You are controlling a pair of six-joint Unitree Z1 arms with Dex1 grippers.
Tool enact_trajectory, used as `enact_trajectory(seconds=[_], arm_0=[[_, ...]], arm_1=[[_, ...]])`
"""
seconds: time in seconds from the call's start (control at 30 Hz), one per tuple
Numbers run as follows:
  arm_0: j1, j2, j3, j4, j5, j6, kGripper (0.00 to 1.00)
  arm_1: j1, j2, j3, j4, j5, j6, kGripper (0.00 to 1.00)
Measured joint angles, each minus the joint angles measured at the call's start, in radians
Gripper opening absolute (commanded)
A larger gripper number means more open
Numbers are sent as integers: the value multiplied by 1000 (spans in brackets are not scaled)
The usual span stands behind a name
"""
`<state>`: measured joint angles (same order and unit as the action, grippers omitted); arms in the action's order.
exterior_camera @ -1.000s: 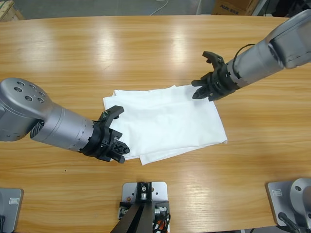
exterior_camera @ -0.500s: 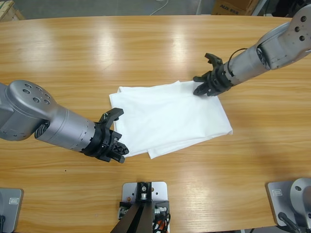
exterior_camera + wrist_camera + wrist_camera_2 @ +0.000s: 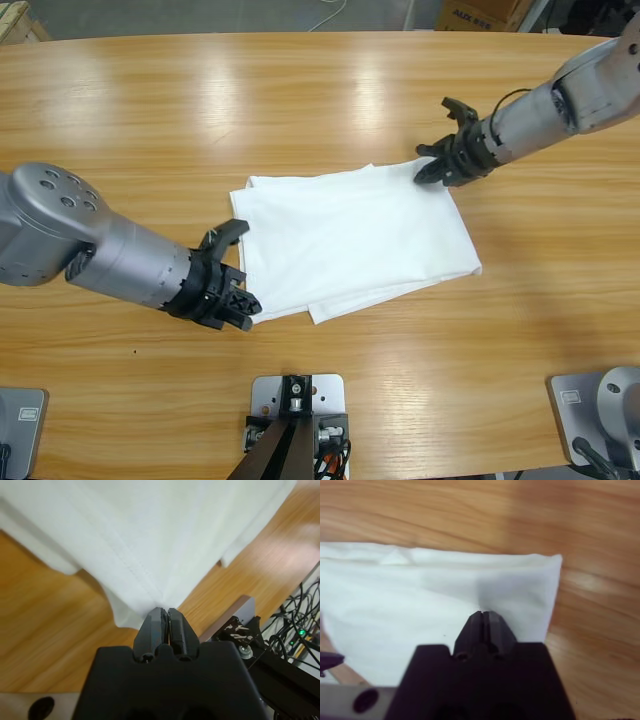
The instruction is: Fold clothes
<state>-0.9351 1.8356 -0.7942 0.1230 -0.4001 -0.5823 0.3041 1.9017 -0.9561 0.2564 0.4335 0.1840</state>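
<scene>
White cotton T-shirt [image 3: 355, 240], folded to a rough rectangle, lies flat on the wooden table [image 3: 300, 100] between the two arms. Left gripper [image 3: 232, 300] has its jaws pressed together on the shirt's near-left corner; in its wrist view the cloth [image 3: 165, 540] fans out in creases directly ahead of the jaw tips, a stitched hem running just left of them. Right gripper [image 3: 447, 165] sits at the opposite far corner, jaws closed, over the fabric there; ahead of the tips the shirt [image 3: 445, 585] spreads flat, its folded edge beyond and bare wood to the right.
</scene>
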Motion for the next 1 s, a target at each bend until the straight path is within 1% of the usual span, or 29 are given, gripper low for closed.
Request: enact_trajectory(seconds=[0.13, 0.2, 0.27, 0.33, 0.43, 0.57, 0.67, 0.77, 0.9, 1.0], arm_0=[[65, -88, -13, 67, 0, 0, 0], [95, -141, -46, 109, 0, 0, 0], [124, -177, -94, 141, 0, 0, 0], [150, -183, -145, 155, 0, 0, 0], [184, -160, -224, 163, -4, 0, 0], [211, -56, -314, 165, -14, -5, 0], [217, 14, -322, 165, -16, -6, 0], [219, 40, -322, 165, -16, -6, 0], [219, 52, -322, 165, -16, -6, 0], [219, 65, -322, 165, -16, -6, 0]], arm_1=[[17, -142, -38, 109, 22, 18, 0], [21, -228, -54, 173, 33, 30, 0], [25, -298, -50, 200, 52, 39, 0], [29, -342, 8, 180, 67, 50, 0], [30, -363, 145, 90, 78, 86, 0], [30, -364, 279, -44, 81, 127, 0], [31, -351, 332, -113, 81, 140, 0], [31, -332, 346, -138, 81, 148, 0], [31, -326, 347, -137, 81, 173, 0], [31, -331, 347, -101, 76, 189, 0]])
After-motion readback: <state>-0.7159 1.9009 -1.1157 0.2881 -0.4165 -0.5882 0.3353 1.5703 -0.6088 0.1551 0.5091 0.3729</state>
